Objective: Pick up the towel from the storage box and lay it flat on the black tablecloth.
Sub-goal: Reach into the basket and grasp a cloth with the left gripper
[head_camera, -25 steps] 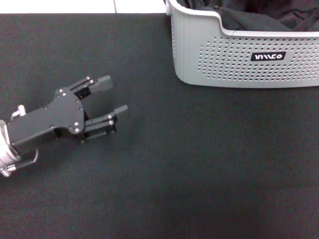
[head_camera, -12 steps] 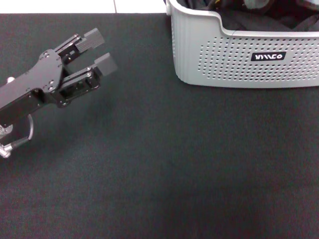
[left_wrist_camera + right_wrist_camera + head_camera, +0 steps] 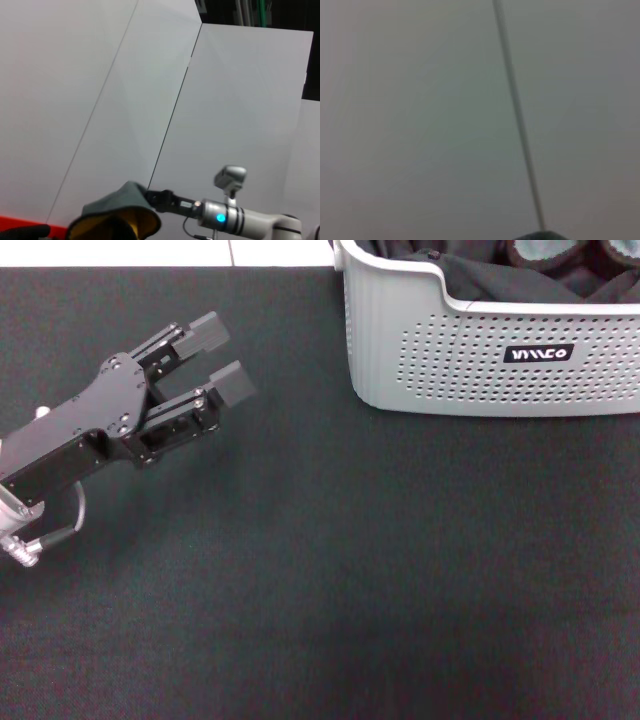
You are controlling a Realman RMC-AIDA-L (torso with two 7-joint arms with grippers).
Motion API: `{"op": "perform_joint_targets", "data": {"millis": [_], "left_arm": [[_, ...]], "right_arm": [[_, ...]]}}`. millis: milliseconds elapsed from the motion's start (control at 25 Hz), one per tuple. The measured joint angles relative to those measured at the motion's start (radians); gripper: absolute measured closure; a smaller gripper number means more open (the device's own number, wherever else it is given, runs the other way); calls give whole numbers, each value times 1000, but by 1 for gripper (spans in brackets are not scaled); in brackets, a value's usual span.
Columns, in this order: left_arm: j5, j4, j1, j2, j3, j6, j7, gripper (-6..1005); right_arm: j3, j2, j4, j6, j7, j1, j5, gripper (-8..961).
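The left gripper (image 3: 222, 358) hovers over the black tablecloth (image 3: 340, 570) at the left of the head view, its two fingers (image 3: 233, 384) parted with a clear gap and nothing between them, pointing up and to the right toward the storage box (image 3: 480, 350). The light grey box stands on the tablecloth at the upper right, its perforated side and black label (image 3: 538, 353) facing the camera, with dark fabric (image 3: 500, 280) bunched inside it. At the box's far edge, cloth with a pale face and dark rim (image 3: 545, 252) shows at the top border of the head view, cut off by it. In the left wrist view, a folded cloth with a grey outer face and a yellow inner face, the towel (image 3: 117, 215), hangs raised against pale wall panels (image 3: 100, 100). The far arm (image 3: 225, 217), with a blue light on its wrist, reaches to the cloth's edge; its right gripper (image 3: 155, 197) is closed on the cloth. The right wrist view shows only a blurred grey surface (image 3: 420, 125) with one dark seam (image 3: 517, 115).
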Motion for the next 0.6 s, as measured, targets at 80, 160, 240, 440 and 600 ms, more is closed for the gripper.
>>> {"op": "perform_joint_targets", "data": {"millis": [80, 160, 240, 440, 600], "left_arm": [[4, 0, -1, -2, 0, 0, 2, 182], [5, 0, 1, -4, 0, -1, 5, 182], [5, -1, 4, -5, 0, -2, 10, 183], [5, -2, 6, -5, 0, -13, 12, 185], [5, -6, 11, -5, 0, -19, 26, 186]], "right_arm": [[-2, -12, 5, -30, 69, 19, -89, 866], [-6, -26, 23, -8, 144, 55, -199, 857], [-6, -32, 40, 37, 178, 82, -268, 848], [-7, -24, 31, 179, 239, 116, -310, 826], [-7, -11, -34, 287, 324, 123, -322, 808]]}}
